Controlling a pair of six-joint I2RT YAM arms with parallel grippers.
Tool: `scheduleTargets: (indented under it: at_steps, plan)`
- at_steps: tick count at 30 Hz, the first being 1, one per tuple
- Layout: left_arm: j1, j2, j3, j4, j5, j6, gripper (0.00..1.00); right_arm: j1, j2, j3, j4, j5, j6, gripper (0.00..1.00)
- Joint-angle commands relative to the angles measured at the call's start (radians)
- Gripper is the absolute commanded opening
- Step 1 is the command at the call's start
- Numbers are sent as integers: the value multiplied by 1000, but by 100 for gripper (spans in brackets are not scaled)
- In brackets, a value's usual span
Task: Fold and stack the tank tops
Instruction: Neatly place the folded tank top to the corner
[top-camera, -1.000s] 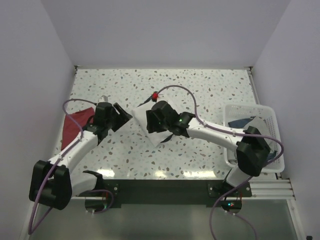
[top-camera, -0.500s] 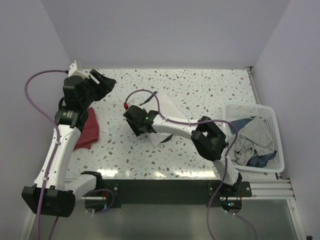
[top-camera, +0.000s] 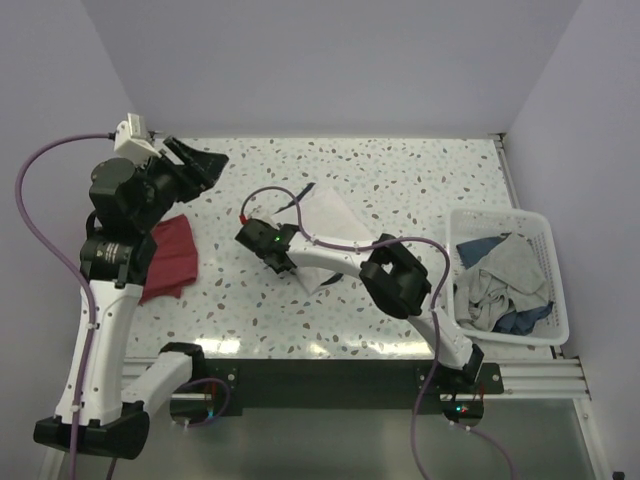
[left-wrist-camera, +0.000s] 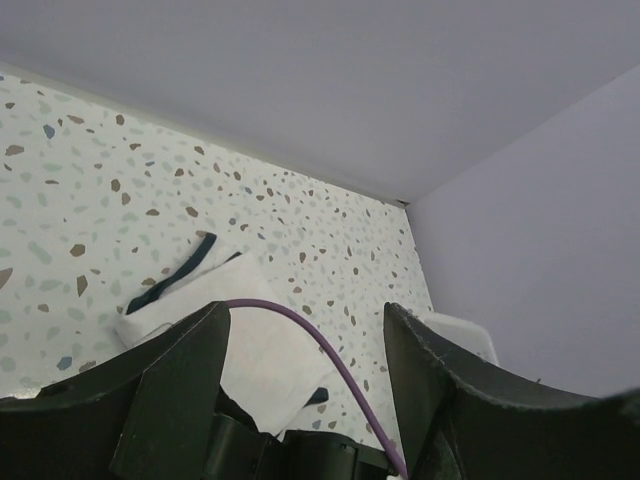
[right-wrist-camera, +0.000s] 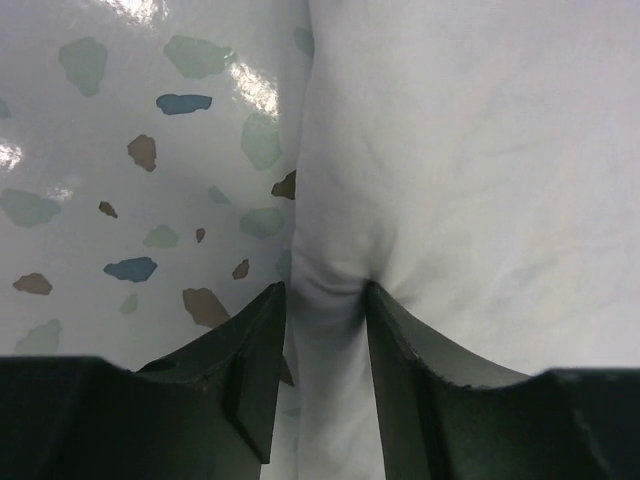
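The white tank top (top-camera: 328, 215) lies folded at the table's middle, navy trim at its far edge. My right gripper (top-camera: 285, 262) is low at its near-left edge. In the right wrist view the gripper (right-wrist-camera: 325, 300) is closing on a ridge of the white cloth (right-wrist-camera: 470, 150). The dark red tank top (top-camera: 168, 258) lies flat at the left. My left gripper (top-camera: 195, 162) is raised high above the table's far left, open and empty. In the left wrist view its open gripper (left-wrist-camera: 305, 345) frames the white top (left-wrist-camera: 250, 350).
A white lattice basket (top-camera: 545, 230) stands at the right edge, holding several grey and blue garments (top-camera: 495, 275). Its rim shows in the left wrist view (left-wrist-camera: 455, 325). The right arm's purple cable (top-camera: 270, 192) arcs over the white top. Walls close the left, far and right sides.
My left arm has risen. My right gripper has come down to the white top's near-left edge.
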Motion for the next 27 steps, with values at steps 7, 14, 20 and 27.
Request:
scheduleTargets:
  at_steps: [7,14,20,27]
  plan:
    - [4,-69,58,-81,37,35,68,-8,19,88,-70,-61,2,0]
    - [4,-103,103,-150,15,37,68,-12,-38,233,-15,-358,174,0]
    - [4,-138,117,-218,17,42,68,-15,-6,319,147,-539,350,0]
    - [4,-160,132,-285,23,60,68,-14,51,344,419,-636,519,0]
